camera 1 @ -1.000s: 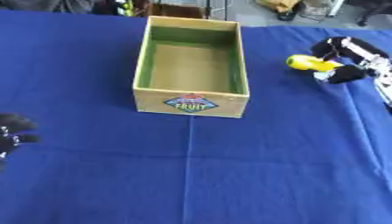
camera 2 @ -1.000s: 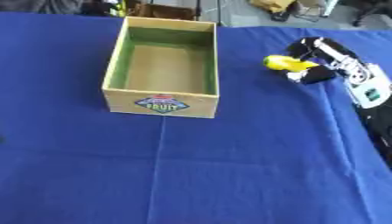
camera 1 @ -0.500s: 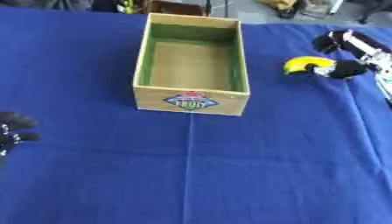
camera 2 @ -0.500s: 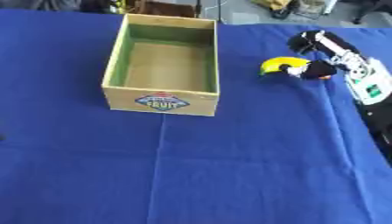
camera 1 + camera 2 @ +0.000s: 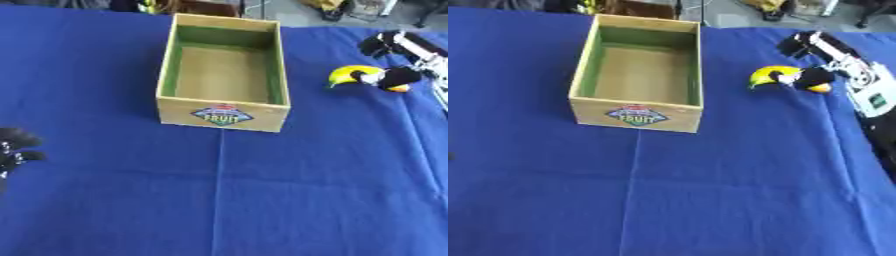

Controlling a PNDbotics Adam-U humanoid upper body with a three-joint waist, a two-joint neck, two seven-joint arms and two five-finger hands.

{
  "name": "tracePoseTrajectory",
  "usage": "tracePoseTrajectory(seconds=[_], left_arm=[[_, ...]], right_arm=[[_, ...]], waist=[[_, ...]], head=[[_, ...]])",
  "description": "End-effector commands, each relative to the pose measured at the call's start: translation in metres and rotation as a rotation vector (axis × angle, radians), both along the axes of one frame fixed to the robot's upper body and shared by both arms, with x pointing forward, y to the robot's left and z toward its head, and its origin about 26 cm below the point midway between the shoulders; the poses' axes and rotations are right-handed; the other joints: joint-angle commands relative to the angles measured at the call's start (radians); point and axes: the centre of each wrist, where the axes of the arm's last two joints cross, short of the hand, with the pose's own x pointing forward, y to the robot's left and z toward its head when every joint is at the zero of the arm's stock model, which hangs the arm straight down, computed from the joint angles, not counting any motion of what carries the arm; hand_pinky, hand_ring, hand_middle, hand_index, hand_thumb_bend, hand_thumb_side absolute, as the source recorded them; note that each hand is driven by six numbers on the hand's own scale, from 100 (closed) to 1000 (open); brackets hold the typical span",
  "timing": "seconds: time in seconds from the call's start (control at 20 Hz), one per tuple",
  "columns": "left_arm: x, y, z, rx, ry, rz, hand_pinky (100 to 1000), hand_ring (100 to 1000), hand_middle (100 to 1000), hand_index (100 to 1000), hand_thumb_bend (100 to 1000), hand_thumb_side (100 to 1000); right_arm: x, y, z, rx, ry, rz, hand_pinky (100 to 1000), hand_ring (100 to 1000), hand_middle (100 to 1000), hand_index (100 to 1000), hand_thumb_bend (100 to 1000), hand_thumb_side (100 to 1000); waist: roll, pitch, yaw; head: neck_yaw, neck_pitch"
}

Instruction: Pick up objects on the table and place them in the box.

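Yellow banana (image 5: 768,74) by right hand (image 5: 808,78)

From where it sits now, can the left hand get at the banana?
Probably not easily. The left hand hovers at the table's left edge, the banana lies far right beyond the box, and the right hand is already open over it.

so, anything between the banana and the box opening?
Nothing visible. The right hand is open over the banana, just right of the box. Only bare blue cloth lies in between, then the box's right wall, and the inside looks empty.
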Motion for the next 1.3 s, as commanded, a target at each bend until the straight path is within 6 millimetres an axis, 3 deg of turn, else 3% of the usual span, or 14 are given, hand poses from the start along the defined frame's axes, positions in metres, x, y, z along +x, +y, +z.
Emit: tracePoseTrajectory(seconds=[0.05,1.3], left_arm=[[0.001,0.001,0.009,0.009,-0.034,-0.001,653,712,622,705,244,1000],[0.001,0.000,0.011,0.012,-0.041,-0.001,654,710,620,705,244,1000]], right_arm=[[-0.007,-0.015,0.019,-0.047,-0.024,-0.036,773,770,688,774,399,201],[-0.011,-0.022,0.005,-0.094,0.026,-0.080,772,748,670,765,378,197]], waist=[[0.003,-0.015,0.001],[-0.003,0.002,0.009]], head=[[0.003,-0.004],[0.004,-0.009]])
